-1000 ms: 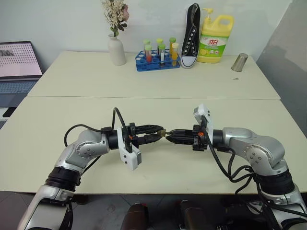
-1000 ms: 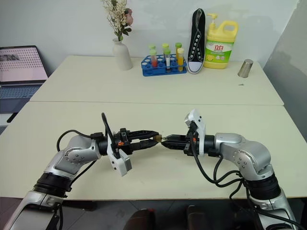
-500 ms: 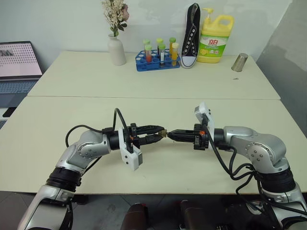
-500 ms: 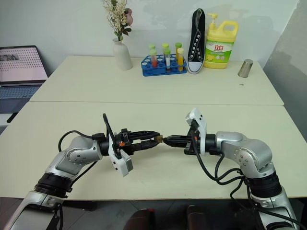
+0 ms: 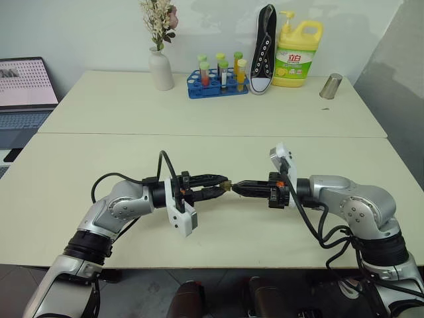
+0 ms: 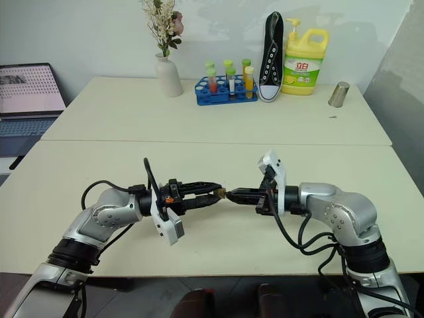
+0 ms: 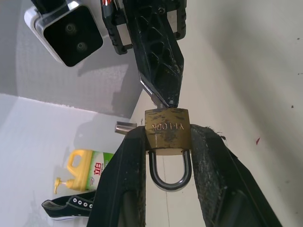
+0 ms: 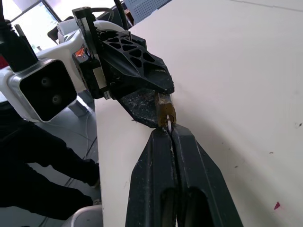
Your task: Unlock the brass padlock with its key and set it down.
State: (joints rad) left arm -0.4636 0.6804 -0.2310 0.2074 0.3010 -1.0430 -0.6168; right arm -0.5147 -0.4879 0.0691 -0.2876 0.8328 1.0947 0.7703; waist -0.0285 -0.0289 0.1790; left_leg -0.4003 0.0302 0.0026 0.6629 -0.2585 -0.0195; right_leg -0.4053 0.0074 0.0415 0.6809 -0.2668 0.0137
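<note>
- Two grippers meet tip to tip above the near table (image 5: 79,199).
- Left gripper (image 7: 166,142) is clamped on the brass padlock (image 7: 167,131), body between its fingers, silver shackle pointing back toward the wrist.
- Right gripper (image 8: 169,130) is pinched fully together, tips touching the padlock's base; a sliver of the key (image 7: 150,91) shows there.
- Vase, tube rack, shoe and detergent bottle stand in a row on the far table.

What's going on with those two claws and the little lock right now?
Left gripper clamps the brass padlock, shackle seated. Right gripper shut, tips at the lock's underside. Held above the table, nothing between.
</note>
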